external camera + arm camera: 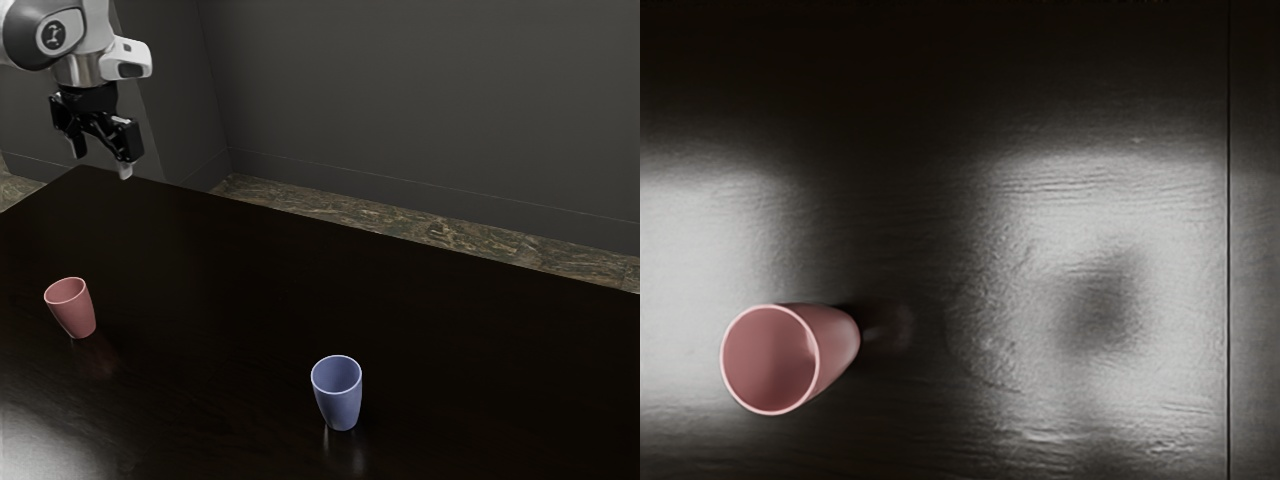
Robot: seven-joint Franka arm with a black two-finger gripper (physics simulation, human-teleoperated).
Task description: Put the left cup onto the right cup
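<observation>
While the pink cup (70, 306) stands upright below, the claw (101, 160) hangs high, fingers apart, holding nothing.

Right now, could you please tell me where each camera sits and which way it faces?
Exterior view: beside the arm, looking down across the dark table at the pink cup and blue cup; the arm's end and open pincer show at upper left.
Wrist view: on the hand, facing down onto the table, into the pink cup.
Shared: the pink cup and the table.
</observation>
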